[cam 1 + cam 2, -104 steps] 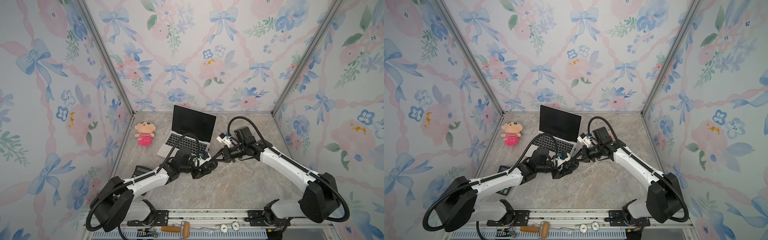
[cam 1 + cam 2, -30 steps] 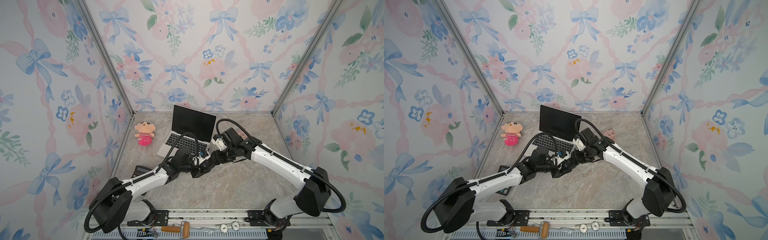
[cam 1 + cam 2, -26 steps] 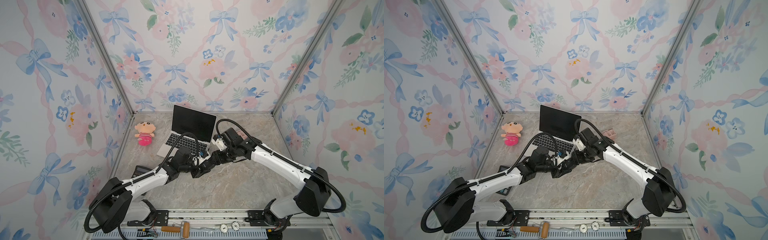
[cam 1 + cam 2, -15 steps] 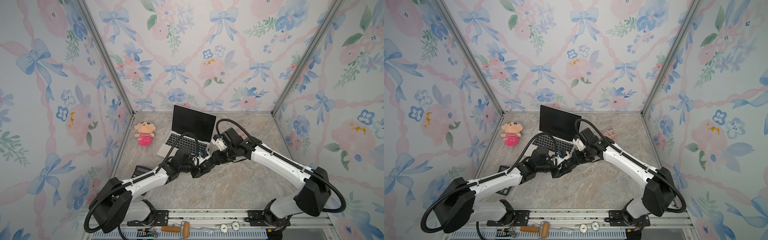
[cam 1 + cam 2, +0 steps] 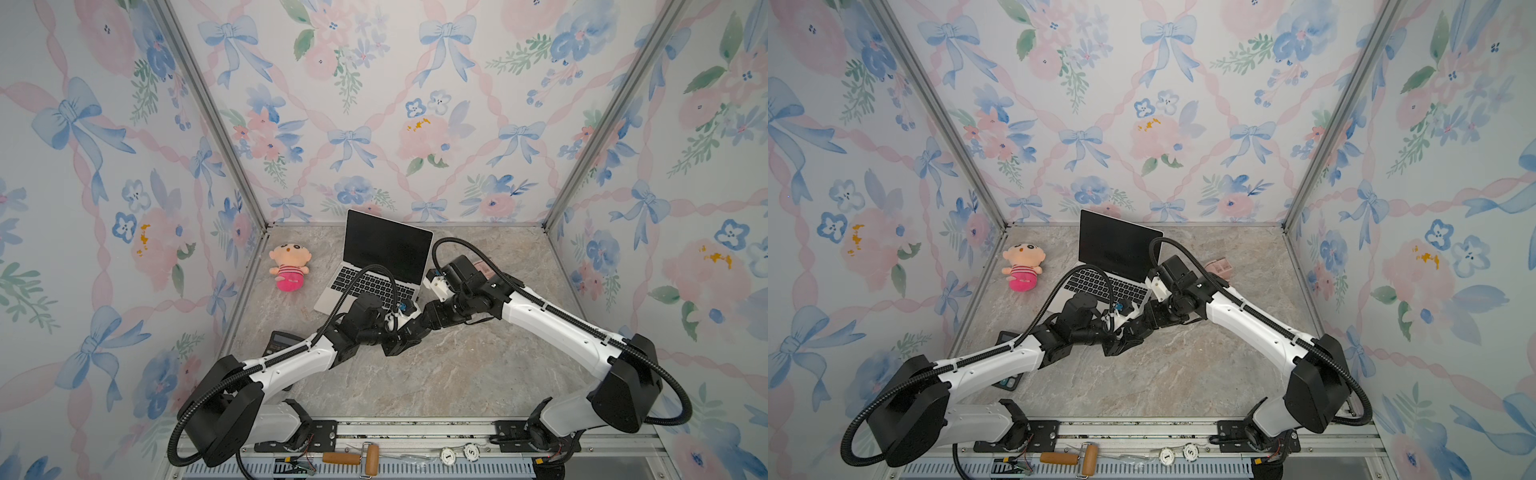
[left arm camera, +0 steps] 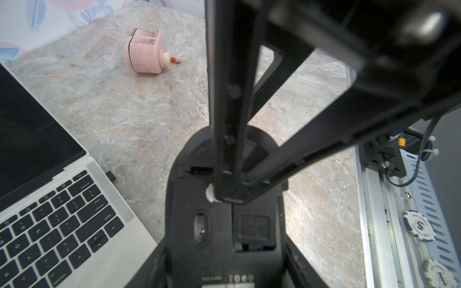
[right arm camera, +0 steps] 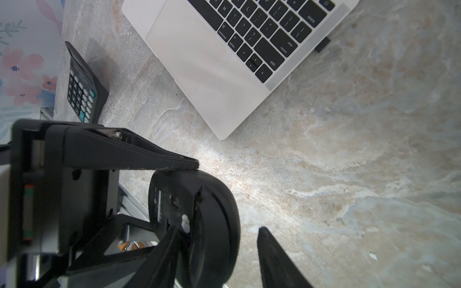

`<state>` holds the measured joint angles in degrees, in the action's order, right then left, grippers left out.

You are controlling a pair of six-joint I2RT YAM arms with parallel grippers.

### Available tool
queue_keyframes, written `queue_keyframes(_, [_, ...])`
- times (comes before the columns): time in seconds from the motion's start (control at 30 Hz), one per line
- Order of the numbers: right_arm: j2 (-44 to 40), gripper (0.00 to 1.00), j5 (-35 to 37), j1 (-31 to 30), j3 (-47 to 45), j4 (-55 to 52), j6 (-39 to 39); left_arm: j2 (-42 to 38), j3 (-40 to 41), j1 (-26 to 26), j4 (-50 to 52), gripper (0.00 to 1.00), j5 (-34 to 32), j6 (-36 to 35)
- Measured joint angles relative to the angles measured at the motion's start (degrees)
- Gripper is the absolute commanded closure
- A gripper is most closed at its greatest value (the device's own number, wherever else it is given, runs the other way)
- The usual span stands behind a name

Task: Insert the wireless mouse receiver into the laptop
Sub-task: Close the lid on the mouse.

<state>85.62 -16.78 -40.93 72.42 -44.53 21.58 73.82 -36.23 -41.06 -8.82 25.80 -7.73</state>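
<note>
laptop (image 5: 386,249): one, open (my landmark)
wireless mouse receiver (image 6: 111,175): one, at the laptop's right edge
mouse (image 6: 219,224): one, in front of the laptop
calculator (image 5: 279,341): one, front-left of the laptop
plush doll (image 5: 289,266): one, left of the laptop
pink boxy item (image 5: 1219,265): one, right of the laptop
round chips (image 5: 449,455): two, far in front of the laptop
robot arms (image 5: 552,320): two, meeting in front of the laptop

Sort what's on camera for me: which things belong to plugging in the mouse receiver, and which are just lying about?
Job: laptop; receiver, apparently the dark stub at its side edge; black mouse, gripped by the left pincer; right pincer, open at the mouse.
Lying about: plush doll; calculator; pink box; poker chips; roller.
</note>
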Motion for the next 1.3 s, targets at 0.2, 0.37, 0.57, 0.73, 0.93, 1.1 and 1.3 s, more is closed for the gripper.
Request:
queue_keyframes(0.2, [-0.46, 0.47, 0.61, 0.00, 0.00, 0.50, 0.04, -0.28, 0.02, 0.22, -0.04, 1.00, 0.04, 0.33])
queue_keyframes(0.37, [-1.16, 0.46, 1.51, -0.02, 0.00, 0.52, 0.09, -0.55, 0.02, 0.22, -0.33, 1.00, 0.17, 0.35])
queue_keyframes(0.57, [-1.22, 0.46, 1.90, -0.17, 0.00, 0.59, 0.46, -0.55, 0.02, 0.26, -0.44, 1.00, 0.20, 0.50])
queue_keyframes(0.73, [-1.22, 0.46, 2.14, -1.40, 0.00, 0.81, 0.87, -0.55, 0.02, 0.28, -0.46, 1.00, 0.20, 0.52])
queue_keyframes(0.93, [-1.22, 0.43, 2.36, -2.62, 0.00, 1.51, 1.66, -0.55, 0.02, 0.55, -0.46, 1.00, 0.17, 0.61])
queue_keyframes(1.1, [-1.44, 0.34, 3.56, -2.75, 0.00, 2.05, 3.28, -0.55, 0.04, 0.59, -0.48, 1.00, -0.09, 1.20])
queue_keyframes(1.3, [-4.72, 0.32, 4.85, -1.95, 0.09, 4.57, 6.82, -0.57, 0.07, 0.59, -0.96, 1.00, -1.44, 2.82])
